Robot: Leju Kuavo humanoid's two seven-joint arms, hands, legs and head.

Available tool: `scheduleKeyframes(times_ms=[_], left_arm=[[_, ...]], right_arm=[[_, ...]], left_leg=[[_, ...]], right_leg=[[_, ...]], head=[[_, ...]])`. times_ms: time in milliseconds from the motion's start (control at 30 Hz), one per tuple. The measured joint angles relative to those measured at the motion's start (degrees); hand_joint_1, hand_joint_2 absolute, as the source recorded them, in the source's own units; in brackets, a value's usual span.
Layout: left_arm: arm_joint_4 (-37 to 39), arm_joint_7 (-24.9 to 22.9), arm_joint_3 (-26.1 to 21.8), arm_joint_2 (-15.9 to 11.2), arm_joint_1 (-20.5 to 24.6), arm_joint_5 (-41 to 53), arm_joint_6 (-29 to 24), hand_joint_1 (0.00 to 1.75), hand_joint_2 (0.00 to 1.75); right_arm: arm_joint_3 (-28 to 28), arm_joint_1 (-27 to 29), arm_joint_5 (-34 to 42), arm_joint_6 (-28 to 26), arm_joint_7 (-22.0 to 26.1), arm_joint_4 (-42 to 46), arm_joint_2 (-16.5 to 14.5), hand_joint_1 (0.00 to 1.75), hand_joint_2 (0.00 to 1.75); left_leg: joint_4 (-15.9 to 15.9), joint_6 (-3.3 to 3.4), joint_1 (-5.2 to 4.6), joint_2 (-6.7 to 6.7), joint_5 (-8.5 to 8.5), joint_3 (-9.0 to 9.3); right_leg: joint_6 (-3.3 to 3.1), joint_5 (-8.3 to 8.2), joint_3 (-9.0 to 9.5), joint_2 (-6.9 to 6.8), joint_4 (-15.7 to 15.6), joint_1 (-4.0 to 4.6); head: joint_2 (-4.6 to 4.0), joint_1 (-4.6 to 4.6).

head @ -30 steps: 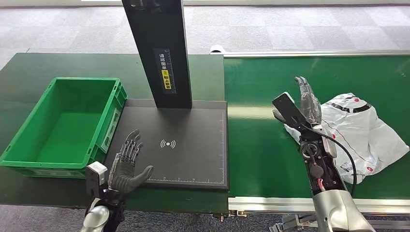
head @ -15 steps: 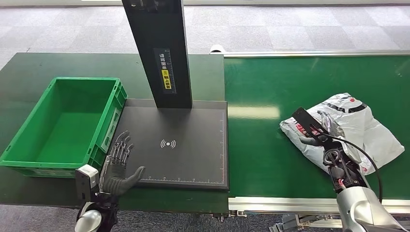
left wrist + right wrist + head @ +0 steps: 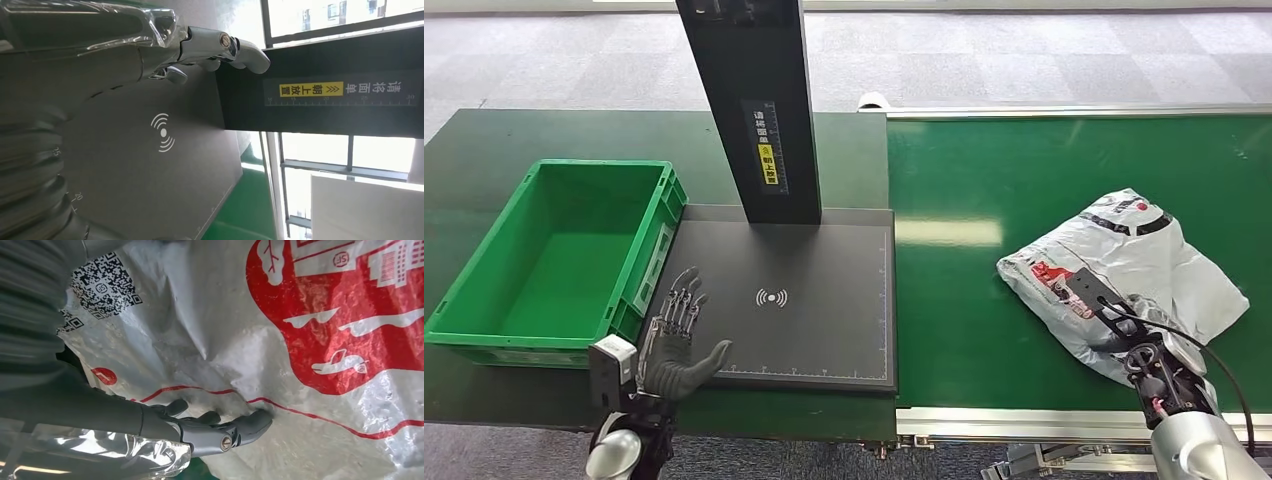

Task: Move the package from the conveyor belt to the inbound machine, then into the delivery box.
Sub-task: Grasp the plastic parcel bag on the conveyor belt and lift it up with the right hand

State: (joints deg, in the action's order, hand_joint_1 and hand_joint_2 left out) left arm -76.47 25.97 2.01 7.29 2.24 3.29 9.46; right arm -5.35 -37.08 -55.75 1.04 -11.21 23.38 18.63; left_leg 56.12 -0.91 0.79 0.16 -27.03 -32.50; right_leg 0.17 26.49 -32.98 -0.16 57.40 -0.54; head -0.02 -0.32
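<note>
Evidently the crumpled grey-white plastic mailer package with red print (image 3: 1124, 265) is a soft, limp thing: it lies in loose folds on the green conveyor belt (image 3: 964, 290), at about four o'clock in the head view, well apart from the flat black inbound machine plate (image 3: 824, 320) with its wireless mark and upright black column (image 3: 754, 110). The film looks glossy and probably slick, and the bag sags flat, so I judge its load light and thin; it will likely droop and swing once lifted, and may slide out of a shallow pinch.

The right hand (image 3: 1129, 330) sits on the package's near edge, at its six o'clock. In the right wrist view the fingertips (image 3: 250, 424) press into the film beside a red line, below the QR-code label (image 3: 102, 285), fingers curled inward; whether they have actually gathered plastic I cannot tell. A sound hold would bunch a fold of film deep between thumb and fingers near the bag's bulk, not at a loose corner, which could tear or slip.

The left hand (image 3: 679, 345) hovers with fingers spread and nothing in it over the plate's near left corner, at seven o'clock, just beside the open green plastic delivery box (image 3: 464, 300) on the dark green table (image 3: 484, 150)
</note>
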Motion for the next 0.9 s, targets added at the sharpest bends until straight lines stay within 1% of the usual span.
scheduleKeyframes(times_ms=[100, 133, 233, 367, 567, 800, 900], left_arm=[[0.08, -0.14, 0.0, 0.26, 0.26, 0.28, 0.0, 0.0, 1.75], [0.11, -0.17, 0.0, 0.32, 0.36, 0.33, 0.0, 0.0, 1.75], [0.29, -0.23, 0.0, 0.45, 0.54, 0.4, 0.0, 0.0, 1.75], [0.28, -0.25, -0.02, 0.47, 0.35, 0.4, 0.06, 0.0, 1.75], [-1.12, -0.16, -0.08, 0.45, -0.91, 0.4, 0.17, 0.0, 1.75], [-2.43, 0.31, -0.97, 0.41, -1.95, 0.3, 0.73, 0.0, 1.75], [-2.55, 1.26, -1.2, 0.42, -2.13, 0.25, 0.79, 0.0, 1.75]], right_arm=[[-0.84, 0.04, -0.38, 0.79, -0.42, -0.45, 0.02, 1.46, 1.75], [-1.13, 0.04, -0.39, 1.04, -0.39, -0.56, 0.01, 1.73, 1.75], [-1.72, 0.04, -0.6, 1.31, 1.43, -0.73, -0.04, 1.75, 1.75], [-2.65, 0.04, -0.33, 0.89, 7.95, -0.22, -0.72, 1.75, 1.75], [-4.59, 0.06, 3.53, 1.87, 18.89, 4.0, -3.76, 1.75, 1.75], [-5.43, 0.49, 7.72, 4.07, 26.28, 10.95, -6.83, 1.75, 1.75], [-5.8, 1.12, 11.59, 4.49, 31.07, 14.0, -7.9, 1.75, 1.75]], left_leg=[[0.0, 0.0, 0.0, -0.01, 0.0, 0.01], [0.0, 0.0, 0.0, -0.01, 0.0, 0.01], [0.0, 0.0, 0.0, -0.01, 0.01, 0.0], [-0.01, 0.0, 0.0, 0.04, 0.0, -0.01], [-0.01, 0.0, 0.01, 0.03, 0.01, 0.01], [-0.02, 0.0, 0.01, -0.01, 0.02, 0.0], [-0.01, 0.0, 0.0, -0.01, 0.01, 0.0]], right_leg=[[0.0, 0.0, 0.01, 0.0, 0.0, 0.0], [0.0, 0.0, 0.01, 0.0, 0.0, 0.0], [0.0, 0.0, 0.03, 0.0, 0.0, 0.0], [0.0, 0.0, 0.05, 0.0, 0.0, 0.0], [0.0, 0.0, 0.04, 0.01, 0.01, 0.02], [0.0, 0.0, 0.04, 0.0, 0.01, 0.01], [0.0, 0.0, 0.04, 0.0, 0.01, 0.01]], head=[[0.01, -0.01], [0.0, -0.01], [0.01, 0.0], [0.02, 0.0], [0.02, 0.0], [0.02, 0.0], [0.02, 0.0]])
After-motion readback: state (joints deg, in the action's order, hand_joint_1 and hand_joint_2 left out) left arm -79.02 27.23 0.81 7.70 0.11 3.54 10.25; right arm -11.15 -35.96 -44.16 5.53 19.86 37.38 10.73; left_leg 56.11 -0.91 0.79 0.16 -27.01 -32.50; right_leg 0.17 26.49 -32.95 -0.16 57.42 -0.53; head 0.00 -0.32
